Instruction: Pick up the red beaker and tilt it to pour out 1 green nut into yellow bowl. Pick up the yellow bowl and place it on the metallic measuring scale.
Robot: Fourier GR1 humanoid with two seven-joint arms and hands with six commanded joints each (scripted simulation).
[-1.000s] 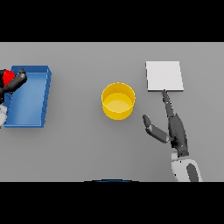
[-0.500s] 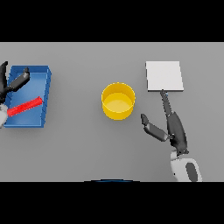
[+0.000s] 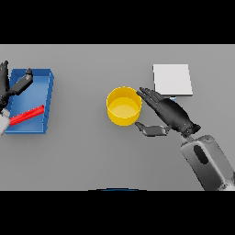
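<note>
My right hand sits just right of the round yellow plastic bowl, mid-tabletop. Fingers are straight and spread, tips at the bowl's right rim; thumb is low, just off the wall, nothing clamped yet. The square flat metallic scale lies just behind the hand, toward the far edge. The bowl looks light, rigid, thin-walled and smooth, so likely slippery. I'd wrap the right wall, fingers behind and thumb in front, and keep it level. I can't make out a nut inside. The red beaker lies on its side in the blue tray at the left edge. My left hand is over the tray, fingers straight, holding nothing.
</note>
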